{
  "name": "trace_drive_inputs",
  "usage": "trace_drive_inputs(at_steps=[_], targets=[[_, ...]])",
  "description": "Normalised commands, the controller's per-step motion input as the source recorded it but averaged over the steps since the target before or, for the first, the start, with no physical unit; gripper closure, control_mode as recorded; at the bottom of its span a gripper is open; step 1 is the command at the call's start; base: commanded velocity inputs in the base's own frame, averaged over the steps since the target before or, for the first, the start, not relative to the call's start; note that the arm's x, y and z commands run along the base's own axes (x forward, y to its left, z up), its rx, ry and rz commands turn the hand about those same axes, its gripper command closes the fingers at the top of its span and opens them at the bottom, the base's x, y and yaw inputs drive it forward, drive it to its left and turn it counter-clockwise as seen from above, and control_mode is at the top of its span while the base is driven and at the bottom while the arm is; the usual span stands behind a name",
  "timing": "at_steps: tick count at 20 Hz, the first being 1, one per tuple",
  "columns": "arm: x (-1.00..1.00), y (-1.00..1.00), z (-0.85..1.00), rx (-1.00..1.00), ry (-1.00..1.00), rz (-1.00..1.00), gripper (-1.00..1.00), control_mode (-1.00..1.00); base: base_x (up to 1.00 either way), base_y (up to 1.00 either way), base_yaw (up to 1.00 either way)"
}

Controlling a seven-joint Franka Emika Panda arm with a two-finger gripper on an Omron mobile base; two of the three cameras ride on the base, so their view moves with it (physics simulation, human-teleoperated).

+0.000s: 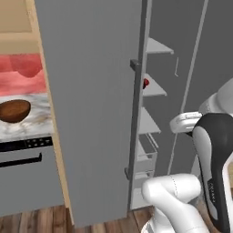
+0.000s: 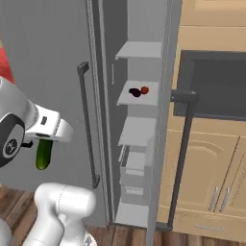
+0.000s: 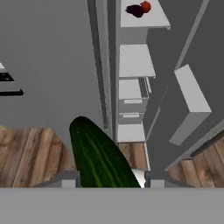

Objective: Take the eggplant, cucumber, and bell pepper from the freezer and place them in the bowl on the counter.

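Cucumber (image 3: 98, 153), gripper-held
Gripper (image 3: 109, 181) clamped on cucumber outside the open freezer (image 2: 139, 120); eggplant (image 3: 135, 10) and bell pepper (image 3: 146, 6) shelved together.

My slim dark green cucumber (image 3: 100, 157) is cut off at its near end by the bottom of the hand view, and in the right base view its upper part is hidden behind my white wrist. The small bright red bell pepper (image 1: 145, 83) is mostly covered by the flat grey freezer door (image 1: 91, 100) in the left base view. The round dark brown wooden bowl (image 1: 13, 110) is clipped by that view's left edge.
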Motion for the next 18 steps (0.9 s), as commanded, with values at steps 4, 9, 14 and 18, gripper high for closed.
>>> trace_drive_inputs(at_steps=[4, 9, 14, 18], targets=[[0.00, 0.00, 0.00, 0.00, 0.00, 0.00, 1.00, 1.00, -0.19, 0.99, 0.00], [0.00, 0.00, 0.00, 0.00, 0.00, 0.00, 1.00, 1.00, 0.01, 1.00, 0.00], [0.00, 0.00, 0.00, 0.00, 0.00, 0.00, 1.00, 1.00, 0.16, 1.00, 0.00], [0.00, 0.00, 0.00, 0.00, 0.00, 0.00, 1.00, 1.00, 0.17, 0.83, 0.00]])
